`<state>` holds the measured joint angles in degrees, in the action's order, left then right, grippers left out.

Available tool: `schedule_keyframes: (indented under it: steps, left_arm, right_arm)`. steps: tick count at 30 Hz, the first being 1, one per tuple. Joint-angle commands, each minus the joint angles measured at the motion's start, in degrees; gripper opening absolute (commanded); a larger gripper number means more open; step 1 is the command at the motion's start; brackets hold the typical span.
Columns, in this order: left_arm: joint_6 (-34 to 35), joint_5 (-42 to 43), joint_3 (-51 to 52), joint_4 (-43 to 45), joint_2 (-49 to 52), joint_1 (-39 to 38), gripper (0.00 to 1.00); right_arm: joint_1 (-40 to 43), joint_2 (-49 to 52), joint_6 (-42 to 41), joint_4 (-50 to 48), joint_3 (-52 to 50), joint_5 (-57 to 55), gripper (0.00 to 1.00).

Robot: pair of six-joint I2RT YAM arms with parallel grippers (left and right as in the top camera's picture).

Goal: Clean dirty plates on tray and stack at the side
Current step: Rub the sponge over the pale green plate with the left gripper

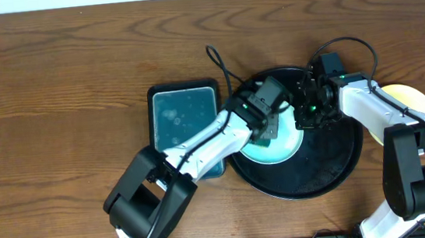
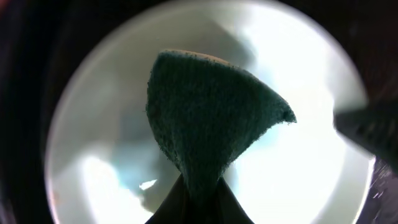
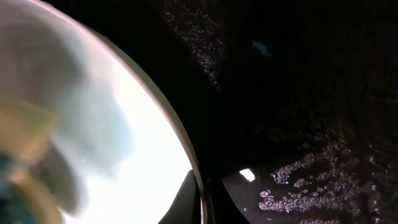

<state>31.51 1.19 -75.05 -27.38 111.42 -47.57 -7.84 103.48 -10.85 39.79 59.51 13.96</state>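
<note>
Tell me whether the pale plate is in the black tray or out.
In: overhead, the pale plate lies inside the black tray, within its rim, beneath the green sponge.

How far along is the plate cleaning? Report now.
Done: one yellow plate lies beside the tray. In hand: left gripper holds a sponge on a pale plate on the tray; right gripper pinches its rim. Left: finish wiping, stack it. No third plate shows.

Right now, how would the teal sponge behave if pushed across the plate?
Probably soft and floppy: the sponge bends into a cone where the left gripper pinches it. Its fuzzy face should drag rather than slip on the glossy plate.
</note>
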Motion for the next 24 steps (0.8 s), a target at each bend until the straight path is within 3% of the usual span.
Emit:
schedule_keyframes:
  steps: [1,10,16,24]
  left_arm:
    - [0.48,-0.76,1.75,-0.2,0.26,-0.79,0.08]
    - [1.25,-5.66,3.37,10.27,1.7,-0.74,0.08]
    - [5.77,3.87,3.37,17.16,2.75,-0.79,0.08]
    - [3.37,4.2,3.37,9.68,3.26,-0.57,0.08]
  right_arm:
    - [-0.15,0.46,0.22,0.0,-0.33,-1.9,0.01]
    - [-0.48,0.46,0.22,-0.02,-0.33,-1.9,0.01]
    - [-0.52,0.46,0.22,-0.02,-0.33,-1.9,0.01]
    - [-0.52,0.46,0.22,-0.04,-0.33,-1.9,0.01]
